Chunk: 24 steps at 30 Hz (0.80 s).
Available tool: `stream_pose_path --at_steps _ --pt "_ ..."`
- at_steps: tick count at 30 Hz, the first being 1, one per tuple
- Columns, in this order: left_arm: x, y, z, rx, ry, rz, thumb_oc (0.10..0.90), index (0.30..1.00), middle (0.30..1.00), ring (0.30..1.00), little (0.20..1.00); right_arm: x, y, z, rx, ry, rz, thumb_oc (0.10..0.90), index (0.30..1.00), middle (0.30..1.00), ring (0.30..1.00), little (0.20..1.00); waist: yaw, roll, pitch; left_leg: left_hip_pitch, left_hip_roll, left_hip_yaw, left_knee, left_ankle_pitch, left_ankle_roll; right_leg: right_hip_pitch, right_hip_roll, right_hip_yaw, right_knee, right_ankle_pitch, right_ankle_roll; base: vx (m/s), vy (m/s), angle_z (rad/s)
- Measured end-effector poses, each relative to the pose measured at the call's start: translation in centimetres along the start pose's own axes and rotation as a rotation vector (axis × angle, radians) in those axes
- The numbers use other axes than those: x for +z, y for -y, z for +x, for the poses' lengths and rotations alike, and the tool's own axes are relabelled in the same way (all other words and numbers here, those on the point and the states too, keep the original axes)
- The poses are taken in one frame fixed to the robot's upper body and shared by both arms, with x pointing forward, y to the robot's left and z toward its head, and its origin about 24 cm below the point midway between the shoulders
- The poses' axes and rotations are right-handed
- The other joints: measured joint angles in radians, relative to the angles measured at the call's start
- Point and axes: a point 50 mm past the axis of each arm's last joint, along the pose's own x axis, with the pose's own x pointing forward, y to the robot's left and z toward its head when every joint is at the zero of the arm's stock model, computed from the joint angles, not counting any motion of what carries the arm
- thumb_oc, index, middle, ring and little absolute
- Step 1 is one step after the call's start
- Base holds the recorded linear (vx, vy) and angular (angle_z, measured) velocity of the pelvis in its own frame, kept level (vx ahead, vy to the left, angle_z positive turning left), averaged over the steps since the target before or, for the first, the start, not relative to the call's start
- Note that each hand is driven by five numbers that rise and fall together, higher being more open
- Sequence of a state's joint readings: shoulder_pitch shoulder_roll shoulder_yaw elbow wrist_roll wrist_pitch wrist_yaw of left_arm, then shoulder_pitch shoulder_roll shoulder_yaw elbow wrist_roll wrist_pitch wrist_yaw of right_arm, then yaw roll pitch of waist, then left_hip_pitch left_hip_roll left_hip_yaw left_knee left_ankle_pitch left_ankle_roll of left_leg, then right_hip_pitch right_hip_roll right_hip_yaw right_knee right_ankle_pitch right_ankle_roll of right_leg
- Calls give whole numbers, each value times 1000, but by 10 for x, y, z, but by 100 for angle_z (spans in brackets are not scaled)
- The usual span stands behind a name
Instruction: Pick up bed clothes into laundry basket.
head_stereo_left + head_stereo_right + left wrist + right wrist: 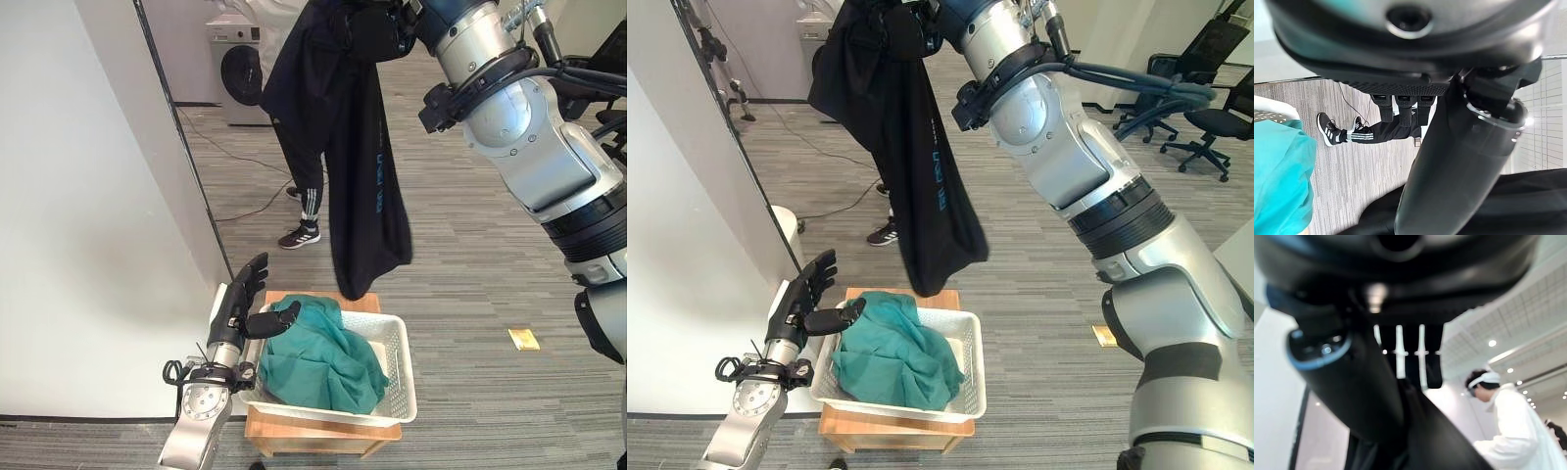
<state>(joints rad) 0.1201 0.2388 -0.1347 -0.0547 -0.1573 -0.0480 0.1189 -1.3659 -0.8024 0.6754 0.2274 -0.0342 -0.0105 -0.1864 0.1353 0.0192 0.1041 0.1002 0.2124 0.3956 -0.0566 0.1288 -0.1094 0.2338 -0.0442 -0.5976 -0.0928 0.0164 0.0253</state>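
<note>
I see grey wood-grain plank flooring (pixel 470 264) carrying everything here. A low light-wood stool (pixel 315 437) stands on it beside the white wall, and on the stool sits a white perforated plastic laundry basket (pixel 400 364) with a crumpled teal cloth (pixel 323 357) inside. A small yellow-tan flat piece (pixel 524 339) lies on the planks well apart from the stool. Farther back, a person's dark striped sneakers (pixel 300 236) stand on the floor, and a white front-loading washing machine (pixel 233 69) stands by the far wall.
</note>
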Motion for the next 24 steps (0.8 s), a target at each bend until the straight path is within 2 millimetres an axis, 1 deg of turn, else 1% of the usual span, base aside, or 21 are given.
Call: stream_pose_path --at_steps 5,8,10,24 --pt "0 0 0 0 1 -2 800 900 900 900 900 0 1 0 0 -1 -7 400 300 300 300 300 -1 0 0 0 0 -1 0 0 0 0 0 0 0 0 0 0 0 0" --pt "0 0 0 -1 0 -4 800 900 900 900 900 -2 5 -2 2 -2 -23 400 300 300 300 300 -1 -1 0 0 0 -3 0 0 0 1 0 -1 0 0 0 0 0 0" --pt "0 0 0 -2 0 -7 800 900 900 900 900 -4 8 -7 -3 -7 -26 400 300 300 300 300 -1 -1 -1 0 0 -5 -1 0 0 1 0 -1 0 0 0 0 0 0" --pt "0 0 0 0 -4 -27 800 900 900 900 900 -4 8 -9 1 -4 -23 400 300 300 300 300 -2 -2 -1 4 0 -6 -1 1 0 3 1 1 0 0 0 0 0 0"
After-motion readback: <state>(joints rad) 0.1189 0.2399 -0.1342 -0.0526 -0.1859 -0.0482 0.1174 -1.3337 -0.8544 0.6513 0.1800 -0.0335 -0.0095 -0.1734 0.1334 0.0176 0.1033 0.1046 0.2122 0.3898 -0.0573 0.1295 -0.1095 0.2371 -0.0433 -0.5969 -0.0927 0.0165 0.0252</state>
